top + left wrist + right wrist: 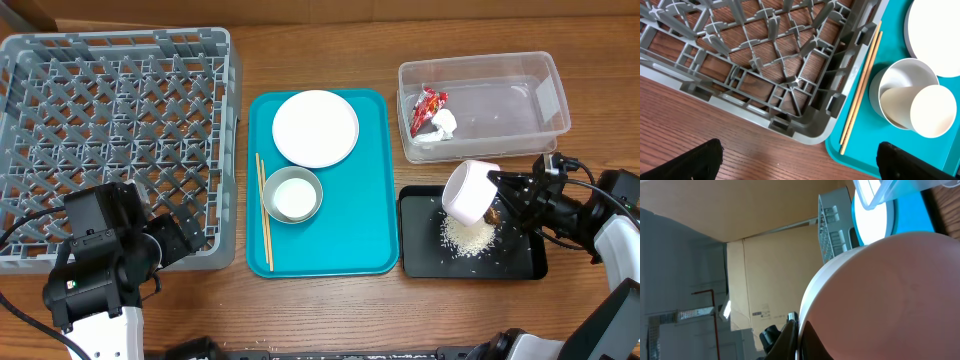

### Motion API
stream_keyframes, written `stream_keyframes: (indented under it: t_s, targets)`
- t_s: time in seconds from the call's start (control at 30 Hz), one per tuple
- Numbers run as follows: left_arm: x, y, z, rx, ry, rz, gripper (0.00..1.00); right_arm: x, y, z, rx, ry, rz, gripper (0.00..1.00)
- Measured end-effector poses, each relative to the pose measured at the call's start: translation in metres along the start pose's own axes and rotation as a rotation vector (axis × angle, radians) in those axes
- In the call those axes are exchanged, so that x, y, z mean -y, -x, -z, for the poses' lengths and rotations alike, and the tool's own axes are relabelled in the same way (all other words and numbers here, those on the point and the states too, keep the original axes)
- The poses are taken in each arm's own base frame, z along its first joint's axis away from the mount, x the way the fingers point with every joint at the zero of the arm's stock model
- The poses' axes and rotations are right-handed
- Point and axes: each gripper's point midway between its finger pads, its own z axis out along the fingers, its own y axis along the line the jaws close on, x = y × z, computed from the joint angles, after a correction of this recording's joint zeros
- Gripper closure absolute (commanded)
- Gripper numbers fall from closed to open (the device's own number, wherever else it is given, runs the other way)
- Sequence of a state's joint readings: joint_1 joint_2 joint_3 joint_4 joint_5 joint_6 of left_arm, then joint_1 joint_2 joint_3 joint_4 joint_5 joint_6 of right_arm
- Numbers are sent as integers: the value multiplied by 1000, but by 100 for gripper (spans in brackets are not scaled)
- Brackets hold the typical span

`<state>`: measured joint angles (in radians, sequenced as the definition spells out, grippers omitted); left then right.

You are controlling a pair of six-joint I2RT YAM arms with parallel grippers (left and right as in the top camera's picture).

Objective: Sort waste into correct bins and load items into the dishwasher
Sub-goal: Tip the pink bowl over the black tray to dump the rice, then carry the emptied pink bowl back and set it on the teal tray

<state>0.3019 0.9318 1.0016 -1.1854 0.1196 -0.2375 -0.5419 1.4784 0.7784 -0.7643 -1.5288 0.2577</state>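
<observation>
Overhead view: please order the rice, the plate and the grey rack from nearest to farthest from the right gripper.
From the right gripper, which holds a bowl:
1. Rice, just beside it, on the black tray.
2. Plate, farther left, on the teal tray.
3. Rack, at the far left.

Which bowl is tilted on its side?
The bowl held by the right gripper over the black tray; the other bowl stands upright on the teal tray.

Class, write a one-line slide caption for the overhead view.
Right gripper tilts a small round bowl above loose white rice lying in the shallow black rectangular tray.
</observation>
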Motion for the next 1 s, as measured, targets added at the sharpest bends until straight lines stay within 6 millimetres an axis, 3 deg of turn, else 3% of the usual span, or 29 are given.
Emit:
stream_keyframes:
  t_s: [0.5, 0.7, 1.0]
  targets:
    - [0, 1, 0, 3, -1, 0, 0, 3, -3, -7, -23, -18, 45, 96]
    - [0, 1, 0, 3, 0, 0, 0, 14, -31, -44, -174, -111, 158, 96]
    - [0, 1, 0, 3, -1, 0, 0, 20, -75, -111, -381, -551, 541, 96]
